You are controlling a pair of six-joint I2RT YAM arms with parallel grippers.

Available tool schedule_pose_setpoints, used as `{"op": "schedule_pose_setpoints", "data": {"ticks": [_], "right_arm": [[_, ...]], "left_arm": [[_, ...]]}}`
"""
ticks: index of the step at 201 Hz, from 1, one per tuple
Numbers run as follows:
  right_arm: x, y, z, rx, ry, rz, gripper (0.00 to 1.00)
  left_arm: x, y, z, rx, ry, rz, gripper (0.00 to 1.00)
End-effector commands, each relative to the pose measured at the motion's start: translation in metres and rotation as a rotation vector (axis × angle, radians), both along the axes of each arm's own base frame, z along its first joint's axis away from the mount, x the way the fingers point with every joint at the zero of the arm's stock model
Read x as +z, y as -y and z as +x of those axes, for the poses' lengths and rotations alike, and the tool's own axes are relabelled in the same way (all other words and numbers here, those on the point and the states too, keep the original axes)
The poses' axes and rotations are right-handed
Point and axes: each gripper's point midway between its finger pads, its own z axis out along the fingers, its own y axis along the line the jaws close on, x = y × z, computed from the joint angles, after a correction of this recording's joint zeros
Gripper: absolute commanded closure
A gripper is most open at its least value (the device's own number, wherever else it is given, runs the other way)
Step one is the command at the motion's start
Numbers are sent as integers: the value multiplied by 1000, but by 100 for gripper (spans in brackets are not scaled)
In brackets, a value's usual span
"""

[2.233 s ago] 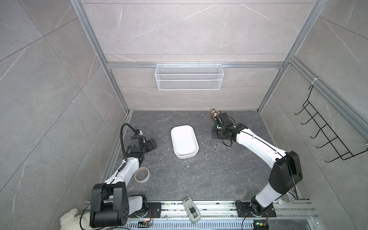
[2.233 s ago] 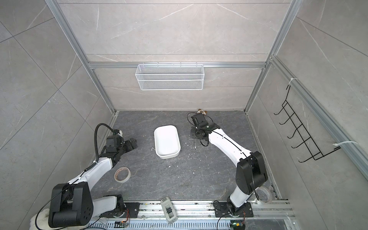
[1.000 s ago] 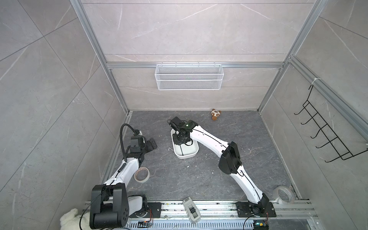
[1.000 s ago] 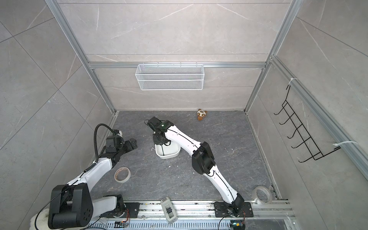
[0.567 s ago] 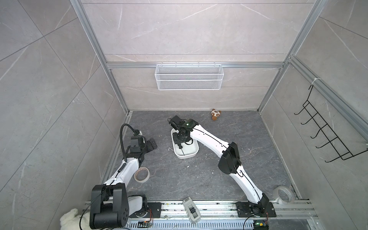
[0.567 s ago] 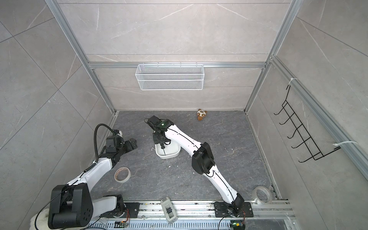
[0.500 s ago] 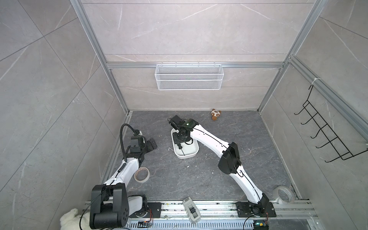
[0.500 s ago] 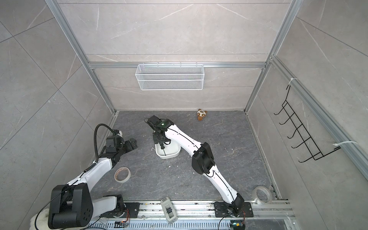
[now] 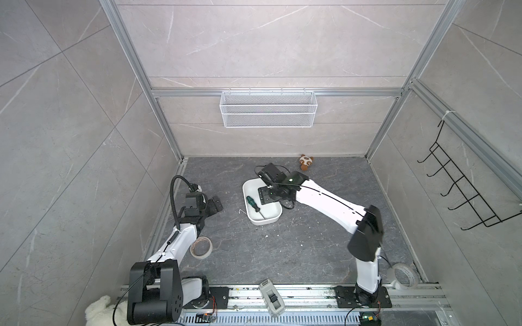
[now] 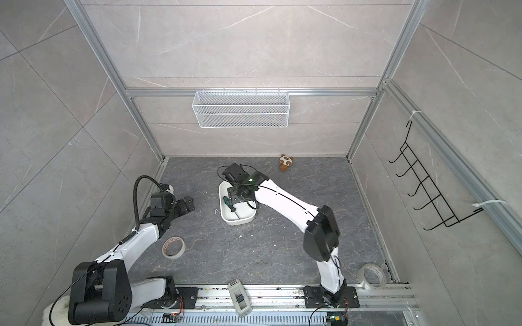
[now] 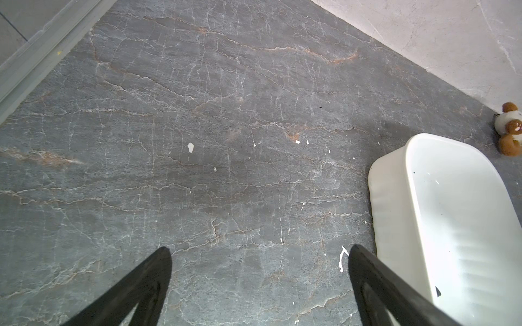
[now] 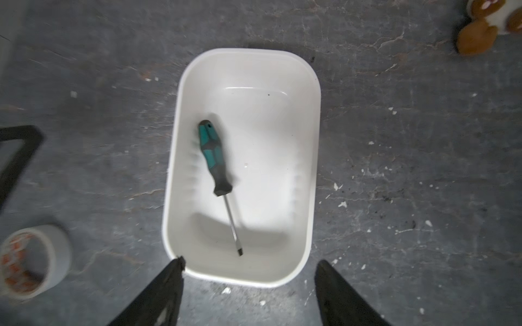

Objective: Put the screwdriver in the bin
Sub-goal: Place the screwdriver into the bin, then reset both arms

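Observation:
The screwdriver (image 12: 216,158), teal and black handle with a thin shaft, lies loose on the floor of the white bin (image 12: 316,141), along its left side in both top views (image 9: 252,203) (image 10: 228,203). My right gripper (image 12: 250,262) hovers above the bin's near end, open, with nothing between its fingers; in both top views it hangs over the bin (image 9: 267,196) (image 10: 236,197). My left gripper (image 11: 258,251) is open over bare floor, left of the bin (image 11: 392,214), and sits well apart from it in a top view (image 9: 216,204).
A tape roll (image 9: 201,247) lies by the left arm, another (image 9: 402,276) at the front right corner. A small plush toy (image 9: 306,162) sits near the back wall. A wire basket (image 9: 268,113) hangs on the back wall, a hook rack (image 9: 466,192) on the right wall.
My right gripper has opened and let go of the screwdriver, which now lies in the bin. The right arm has drawn back a little to the right. The left arm has not moved.

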Motion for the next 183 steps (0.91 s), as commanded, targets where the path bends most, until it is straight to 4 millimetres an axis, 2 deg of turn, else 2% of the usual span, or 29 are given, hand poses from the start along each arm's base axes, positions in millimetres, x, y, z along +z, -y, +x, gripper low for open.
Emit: {"op": "schedule_pose_setpoints", "data": {"ticks": [1,14,32,54,71,102,115,127,135,157,183], "right_arm": [[-13,-31,-10,107,-42,150,34],[-32,-32,-15,116,-99,123,39],[-44,-24,-11,85,-79,96,39],[-39,3,0,8,23,127,22],[-21,43,8,-95,168,117,18],[20,142,10,-292,572,-56,14],[28,173,5,-325,709,-165,13],[27,202,2,-349,789,-276,9],[20,220,3,-366,791,-325,9],[-14,271,11,-463,717,-377,9],[-46,291,26,-490,714,-394,9]], "left_arm": [[19,6,9,-15,47,-29,0],[17,7,10,-21,40,-30,0],[16,6,10,-17,35,-27,0],[17,5,9,-11,39,-27,0],[14,0,9,28,30,-26,0],[9,-15,8,107,-2,14,0],[9,-21,7,135,-4,39,0],[8,-30,3,175,-2,73,0],[10,-36,1,201,9,93,0],[10,-44,-1,231,48,131,0],[11,-36,5,156,73,146,0]]}}
